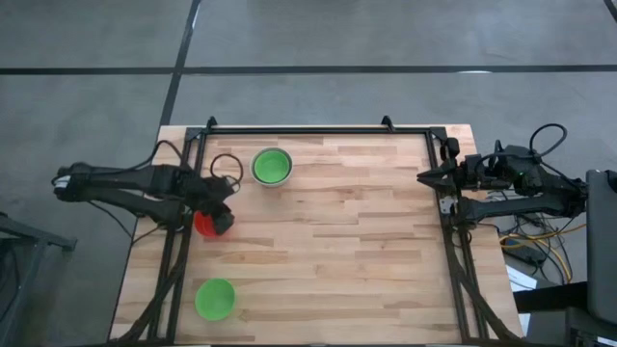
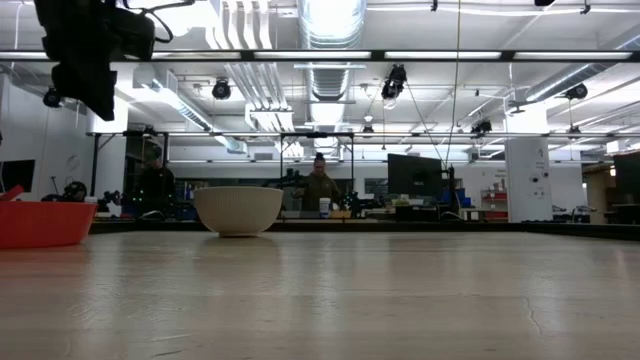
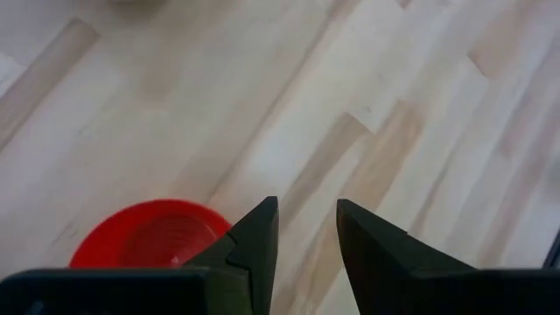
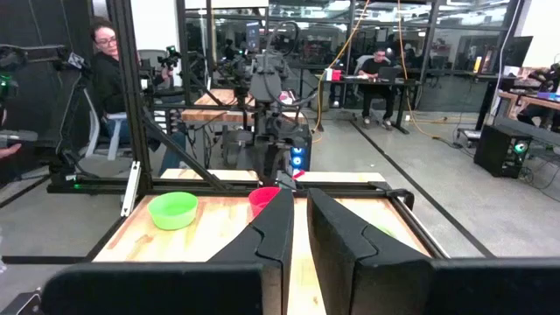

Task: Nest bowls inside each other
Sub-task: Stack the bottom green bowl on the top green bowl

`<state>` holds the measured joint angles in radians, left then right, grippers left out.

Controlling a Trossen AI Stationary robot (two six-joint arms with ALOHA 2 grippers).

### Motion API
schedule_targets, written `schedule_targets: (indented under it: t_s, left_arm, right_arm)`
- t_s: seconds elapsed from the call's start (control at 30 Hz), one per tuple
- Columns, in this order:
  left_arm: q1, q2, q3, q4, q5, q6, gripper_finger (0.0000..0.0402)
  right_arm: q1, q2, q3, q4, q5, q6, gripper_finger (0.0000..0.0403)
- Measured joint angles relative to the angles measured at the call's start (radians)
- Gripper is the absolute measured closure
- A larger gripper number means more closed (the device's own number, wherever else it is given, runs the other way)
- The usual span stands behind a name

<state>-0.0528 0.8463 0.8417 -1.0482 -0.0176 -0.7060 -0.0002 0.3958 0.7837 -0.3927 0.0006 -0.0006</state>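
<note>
Sitting upright, round red bowl (image 1: 208, 224) with ribbed inside, beneath left gripper (image 1: 224, 210).

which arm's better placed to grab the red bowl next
Left. The left end effector hangs over the red bowl with its fingers apart and nothing between them. The right end effector waits at the table's far right edge, well away from every bowl.

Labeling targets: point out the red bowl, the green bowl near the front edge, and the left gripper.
red bowl (image 3: 144, 236): left wrist view, ribbed inside.
green bowl (image 1: 215, 299): high view, inside centre.
left gripper (image 3: 306, 229): left wrist view, gap between open fingertips.
</note>
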Motion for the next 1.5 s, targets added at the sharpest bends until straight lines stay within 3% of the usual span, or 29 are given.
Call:
schedule_targets:
  t_s: [0.5, 0.83, 1.5]
  left_arm:
    - [-0.302, 0.0, -0.017, 0.011, -0.02, -0.048, 0.028]
    - [-0.498, 0.001, -0.057, 0.113, -0.047, -0.056, 0.028]
    - [-0.668, 0.007, -0.229, 0.371, -0.051, -0.115, 0.028]
  right_arm:
    - [0.0, 0.0, 0.0, 0.0, 0.0, 0.0, 0.0369]
    - [0.0, 0.0, 0.0, 0.0, 0.0, 0.0, 0.0369]
    - [0.0, 0.0, 0.0, 0.0, 0.0, 0.0, 0.0369]
